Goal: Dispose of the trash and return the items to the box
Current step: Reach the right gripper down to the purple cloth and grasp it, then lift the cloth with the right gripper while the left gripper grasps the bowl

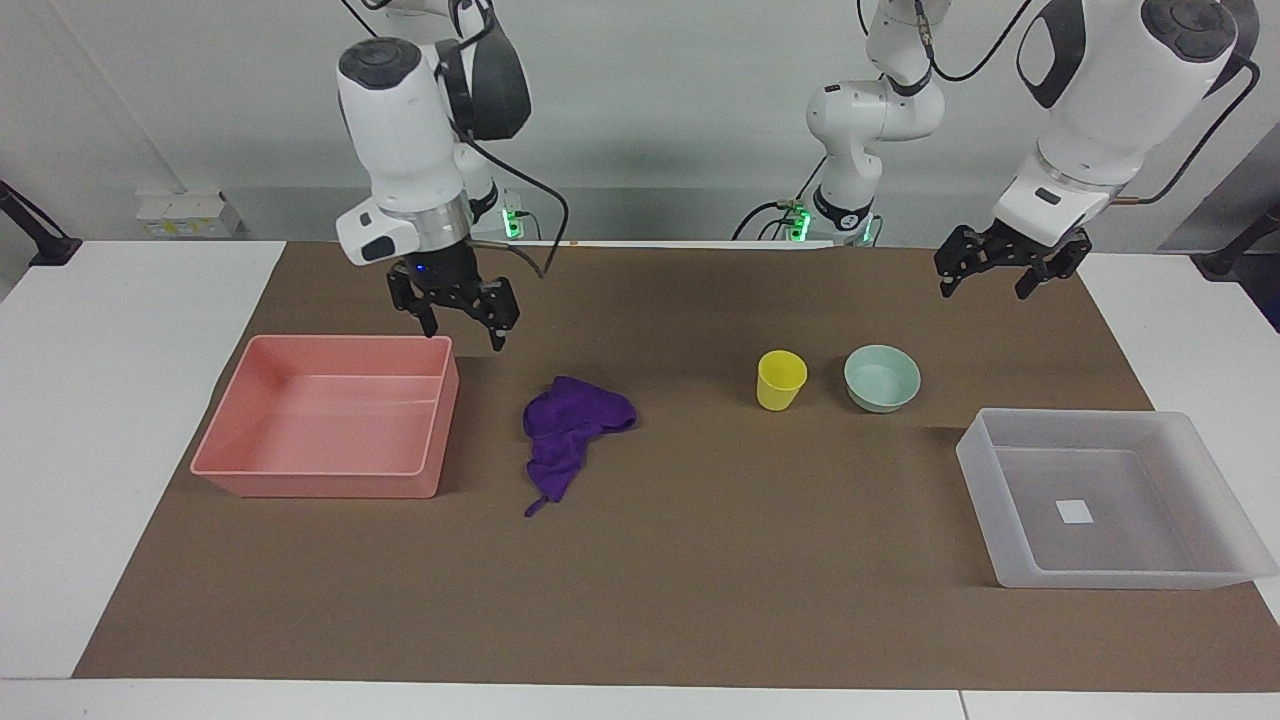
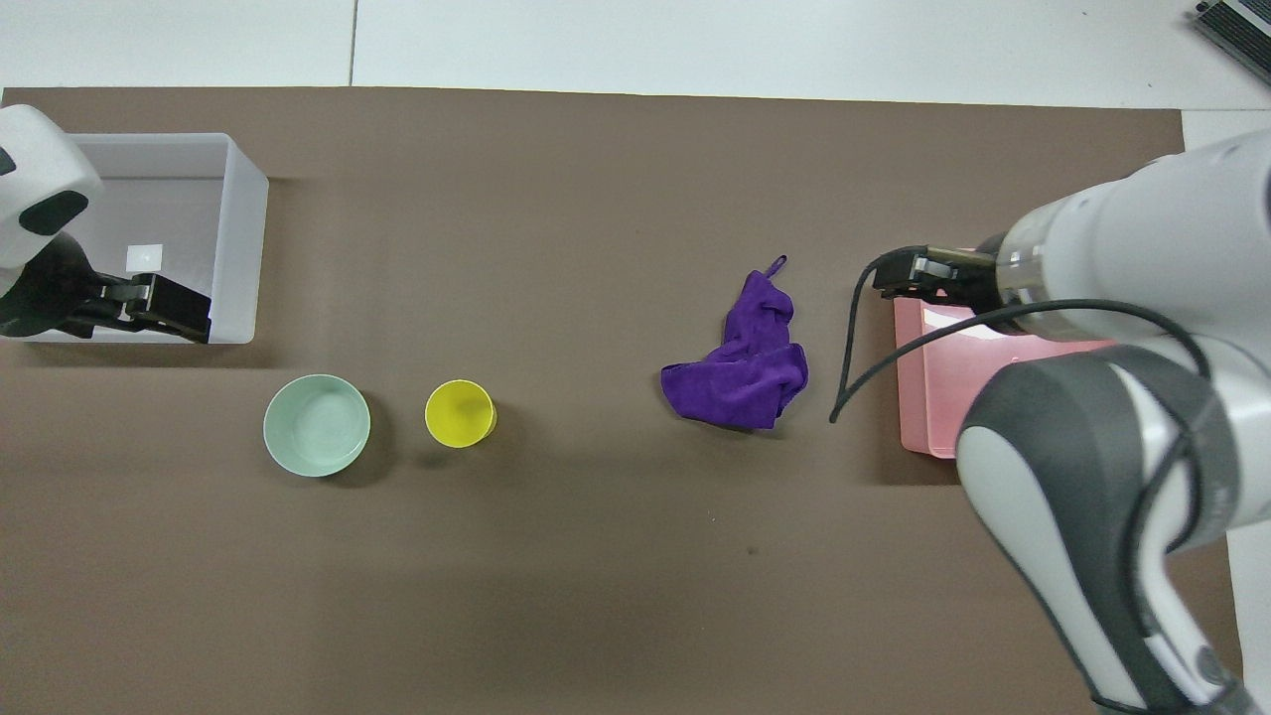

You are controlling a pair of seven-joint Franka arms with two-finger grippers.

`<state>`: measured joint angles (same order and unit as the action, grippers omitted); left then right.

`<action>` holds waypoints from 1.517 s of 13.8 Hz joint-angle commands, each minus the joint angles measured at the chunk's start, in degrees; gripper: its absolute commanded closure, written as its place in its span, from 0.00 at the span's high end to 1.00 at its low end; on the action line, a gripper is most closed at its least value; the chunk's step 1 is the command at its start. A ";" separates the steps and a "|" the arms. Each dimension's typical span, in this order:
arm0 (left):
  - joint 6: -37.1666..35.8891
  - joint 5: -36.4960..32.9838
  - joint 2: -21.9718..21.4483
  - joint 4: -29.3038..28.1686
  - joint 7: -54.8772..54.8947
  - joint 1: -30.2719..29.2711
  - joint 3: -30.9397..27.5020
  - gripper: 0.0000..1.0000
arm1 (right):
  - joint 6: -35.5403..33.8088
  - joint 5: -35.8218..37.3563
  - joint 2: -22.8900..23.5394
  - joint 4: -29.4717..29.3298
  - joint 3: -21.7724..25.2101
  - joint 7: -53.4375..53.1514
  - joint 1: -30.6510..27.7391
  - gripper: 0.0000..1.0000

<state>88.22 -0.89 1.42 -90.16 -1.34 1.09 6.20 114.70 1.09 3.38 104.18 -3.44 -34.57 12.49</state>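
While nothing has yet gone into either container, I count the whole job as ahead of me. Going from biggest down: the pink tray (image 1: 325,420) at the right arm's end sits with nothing in it, and so does the translucent box (image 1: 1110,497) at the left arm's end. My right gripper (image 1: 455,318) hangs with its jaws spread and nothing in them, over the tray corner nearest the purple rag (image 1: 570,428), which lies crumpled on the brown mat mid-table. My left gripper (image 1: 1005,270) waits aloft, jaws apart and holding nothing, over the mat near the mint-green bowl (image 1: 881,377). Beside the bowl stands the yellow cup (image 1: 781,379). The white sticker (image 1: 1075,512) on the box floor looks blank; I read no writing anywhere
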 commanded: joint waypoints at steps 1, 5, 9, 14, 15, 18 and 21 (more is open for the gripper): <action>-0.51 -0.52 0.68 1.40 0.03 0.14 -0.23 1.00 | 6.39 0.23 3.10 3.04 0.11 -8.73 3.40 1.00; 0.02 -0.08 1.99 1.31 0.46 -0.30 -0.57 1.00 | 13.17 0.31 7.41 6.64 0.02 -14.29 5.35 1.00; 0.89 0.01 4.90 -4.56 0.38 -1.88 -0.58 1.00 | 19.49 0.23 11.72 10.07 0.02 -19.30 7.37 1.00; 19.57 0.01 0.26 -24.83 0.29 -3.47 -0.66 1.00 | 26.70 1.19 14.63 13.85 0.19 -19.66 8.34 1.00; 23.45 0.01 -0.45 -28.71 -0.15 -3.81 -0.66 1.00 | 26.89 2.06 14.63 14.03 0.19 -19.49 8.34 0.70; 31.73 0.10 0.07 -34.89 -0.41 -4.70 -0.58 1.00 | 26.54 2.07 14.55 13.68 0.11 -19.22 7.90 0.00; 32.36 0.10 0.42 -38.15 -0.41 -4.35 -0.58 0.92 | 23.05 2.16 11.05 13.07 0.81 -18.96 7.28 0.00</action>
<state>118.64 -0.85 4.05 -124.68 -1.43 -3.25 5.39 140.13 1.92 17.61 116.87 -2.71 -52.84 20.54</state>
